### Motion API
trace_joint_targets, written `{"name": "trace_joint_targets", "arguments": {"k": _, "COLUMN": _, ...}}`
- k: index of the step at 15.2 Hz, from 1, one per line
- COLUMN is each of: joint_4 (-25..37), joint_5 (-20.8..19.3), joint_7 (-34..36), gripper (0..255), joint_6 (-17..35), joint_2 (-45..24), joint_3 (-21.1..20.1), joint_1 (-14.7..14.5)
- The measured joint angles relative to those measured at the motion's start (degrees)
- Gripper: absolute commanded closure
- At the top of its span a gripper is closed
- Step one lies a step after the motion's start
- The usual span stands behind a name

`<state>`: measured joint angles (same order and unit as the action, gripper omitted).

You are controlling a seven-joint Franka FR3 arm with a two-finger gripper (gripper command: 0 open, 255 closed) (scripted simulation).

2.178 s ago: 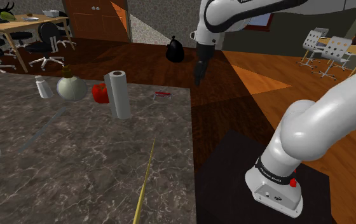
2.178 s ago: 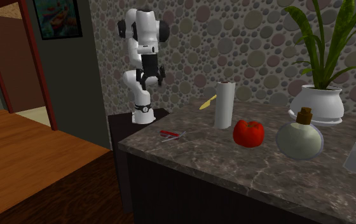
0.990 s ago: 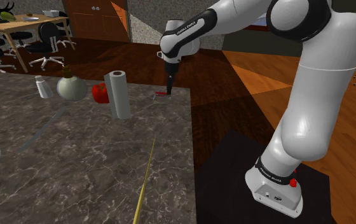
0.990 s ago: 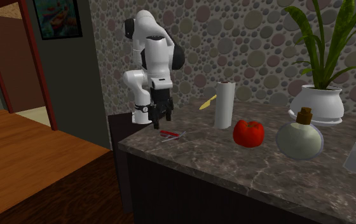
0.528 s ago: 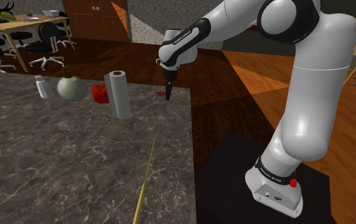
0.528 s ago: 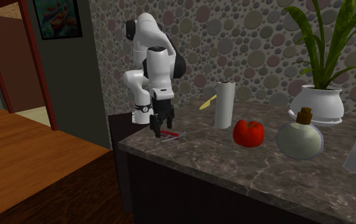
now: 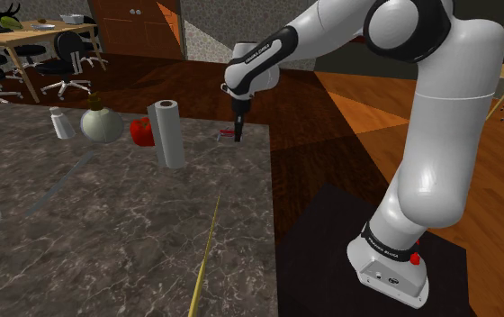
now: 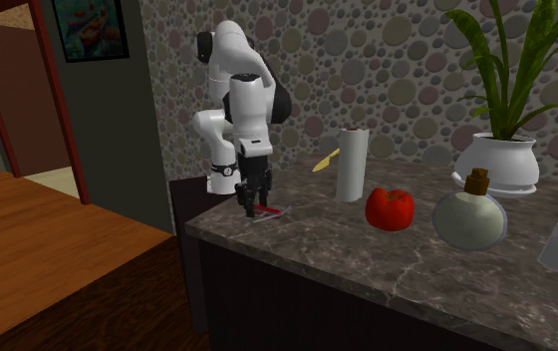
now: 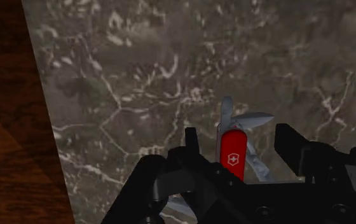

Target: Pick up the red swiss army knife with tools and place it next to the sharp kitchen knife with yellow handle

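Straddling the red swiss army knife with fanned-out grey tools [image 9: 232,154], the all-black two-finger gripper [image 9: 238,135] points down at the dark grey marble countertop [image 7: 106,216].

Jaw state: released. In the wrist view, one black finger [image 9: 192,142] stands on each side of the red body. A strip of marble shows between each finger and the knife, so the knife is not held.

Knife location: flat on the countertop, close to the corner at the upper right of the surface in the shoulder view.

The long, thin yellow-handled kitchen knife [image 7: 207,248] lies on the same countertop, well apart from the swiss army knife, toward the shoulder view's bottom edge.

An upright white paper towel roll [image 7: 166,133] stands to the shoulder view's left of the swiss army knife. Further left follow, in a row, a round red vegetable [image 7: 141,131], a round pale bottle with a cork stopper [image 7: 102,122] and a small white shaker [image 7: 61,122].
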<state>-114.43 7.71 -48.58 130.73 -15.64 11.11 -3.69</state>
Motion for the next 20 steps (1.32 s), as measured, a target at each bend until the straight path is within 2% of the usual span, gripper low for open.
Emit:
{"name": "trace_joint_targets", "arguments": {"k": 10, "joint_4": 0.2, "joint_5": -0.1, "joint_7": 0.1, "gripper": 255, "joint_6": -0.4, "joint_2": 0.3, "joint_3": 0.0, "joint_1": -0.1}}
{"name": "trace_joint_targets", "arguments": {"k": 20, "joint_4": 2.7, "joint_5": -1.4, "joint_7": 1.2, "gripper": 255, "joint_6": -6.8, "joint_2": 3.9, "joint_3": 0.4, "joint_1": -0.3}}
